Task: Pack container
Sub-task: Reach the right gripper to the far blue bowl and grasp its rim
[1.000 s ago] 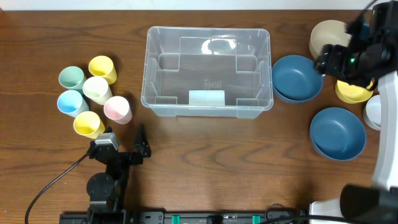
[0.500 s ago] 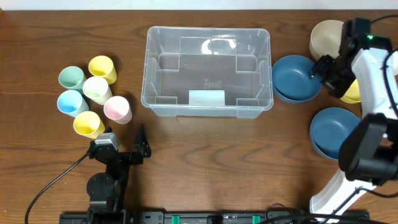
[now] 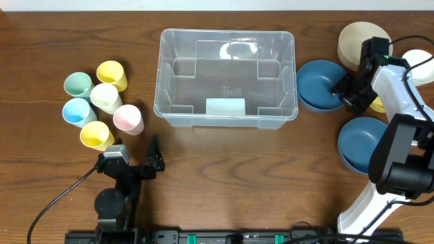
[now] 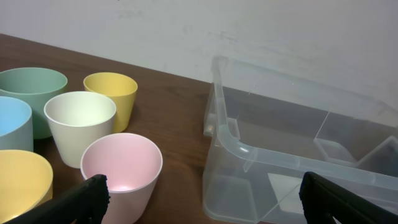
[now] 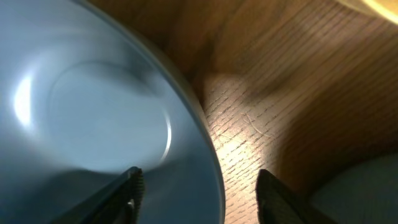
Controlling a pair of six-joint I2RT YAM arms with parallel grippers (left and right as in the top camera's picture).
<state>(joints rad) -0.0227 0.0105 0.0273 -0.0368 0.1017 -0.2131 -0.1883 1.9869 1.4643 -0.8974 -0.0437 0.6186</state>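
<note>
The container (image 3: 226, 108) is a large clear plastic bin standing empty at the top middle of the table; it also shows in the left wrist view (image 4: 298, 162). A blue bowl (image 3: 320, 85) sits just to its right. My right gripper (image 3: 347, 95) is open and low over that bowl's right rim, one finger over the bowl (image 5: 93, 112) and the other over bare wood (image 5: 196, 194). My left gripper (image 3: 135, 166) is open and empty at the front left, facing the pastel cups and the container's corner (image 4: 198, 202).
Several pastel cups stand left of the container, the pink cup (image 3: 127, 119) nearest. A second blue bowl (image 3: 365, 144), a beige bowl (image 3: 355, 39), a yellow bowl (image 3: 377, 103) and a white bowl (image 3: 419, 64) crowd the right side.
My right arm has swung left and down, from over the yellow bowl to the right rim of the blue bowl next to the container. The left arm has not moved.
</note>
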